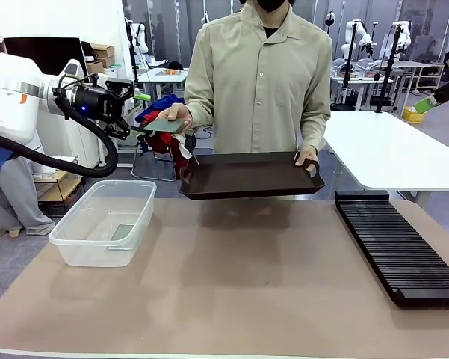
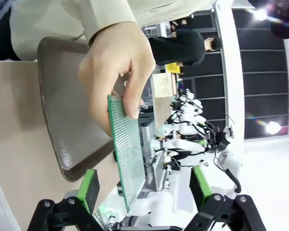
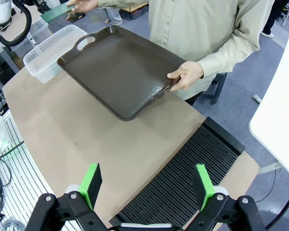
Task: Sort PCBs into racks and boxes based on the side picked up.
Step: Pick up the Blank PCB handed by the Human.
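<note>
Your left gripper (image 2: 144, 185) is gaping wide, a person's hand (image 2: 120, 67) is holding a green board (image 2: 127, 154) between its fingers (image 2: 89, 185), your right gripper (image 3: 147, 182) is hanging open over the rack (image 3: 192, 168)

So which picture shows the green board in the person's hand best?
The left wrist view. The PCB is close up there, its grid of tiny holes clear, pinched in the person's hand. In the front view the PCB is small and almost edge-on; in the right wrist view the PCB is just a far-off green sliver.

White side table (image 1: 392, 149), grey floor (image 1: 6, 271)
</note>
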`<state>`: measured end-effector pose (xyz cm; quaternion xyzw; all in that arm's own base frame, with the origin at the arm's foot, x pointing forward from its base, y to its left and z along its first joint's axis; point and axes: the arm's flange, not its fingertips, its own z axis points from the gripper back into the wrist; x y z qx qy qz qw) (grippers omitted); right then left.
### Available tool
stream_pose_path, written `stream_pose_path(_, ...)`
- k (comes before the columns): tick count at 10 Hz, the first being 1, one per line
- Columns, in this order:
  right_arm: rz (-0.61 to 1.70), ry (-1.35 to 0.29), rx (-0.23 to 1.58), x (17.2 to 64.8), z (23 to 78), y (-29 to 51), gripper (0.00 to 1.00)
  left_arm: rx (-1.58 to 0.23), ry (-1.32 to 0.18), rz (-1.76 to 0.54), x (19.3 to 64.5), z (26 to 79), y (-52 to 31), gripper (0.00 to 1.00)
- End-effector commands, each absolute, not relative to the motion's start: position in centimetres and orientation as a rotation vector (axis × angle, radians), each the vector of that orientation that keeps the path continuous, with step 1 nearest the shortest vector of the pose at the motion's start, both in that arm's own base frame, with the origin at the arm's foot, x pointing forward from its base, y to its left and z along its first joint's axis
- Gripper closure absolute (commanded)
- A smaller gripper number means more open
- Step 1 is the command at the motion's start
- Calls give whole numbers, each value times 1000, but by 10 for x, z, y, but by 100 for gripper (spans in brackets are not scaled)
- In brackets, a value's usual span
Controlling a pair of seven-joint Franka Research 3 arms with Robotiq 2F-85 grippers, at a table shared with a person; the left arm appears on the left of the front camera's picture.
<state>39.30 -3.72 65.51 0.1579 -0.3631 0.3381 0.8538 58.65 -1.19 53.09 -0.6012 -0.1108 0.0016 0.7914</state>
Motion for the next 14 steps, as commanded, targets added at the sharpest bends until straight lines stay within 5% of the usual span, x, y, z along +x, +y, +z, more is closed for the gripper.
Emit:
stream_pose_path(1, 718, -759, 339, 393, 653, -37, 0, -1393, -173, 19, 591, 527, -16, 0)
stream_pose_path(6, 718, -759, 339, 393, 653, -37, 0, -1452, -90, -60, 607, 514, -30, 0)
stream_pose_path(7, 718, -759, 339, 393, 653, -37, 0, -1452, -110, -96, 609, 511, -31, 37)
stream_pose_path(8, 718, -759, 339, 393, 653, -37, 0, -1459, -108, -95, 609, 511, -32, 57)
stream_pose_path(9, 718, -759, 339, 393, 653, -37, 0, -1463, -111, -97, 609, 511, -31, 94)
stream_pose_path(10, 718, -759, 339, 393, 653, -37, 0, -1464, -110, -101, 608, 511, -30, 100)
stream_pose_path(13, 718, -759, 339, 393, 653, -37, 0, -1473, -98, -102, 607, 510, -29, 94)
stream_pose_path(14, 718, -759, 339, 393, 653, -37, 0, -1476, -95, -104, 606, 510, -29, 100)
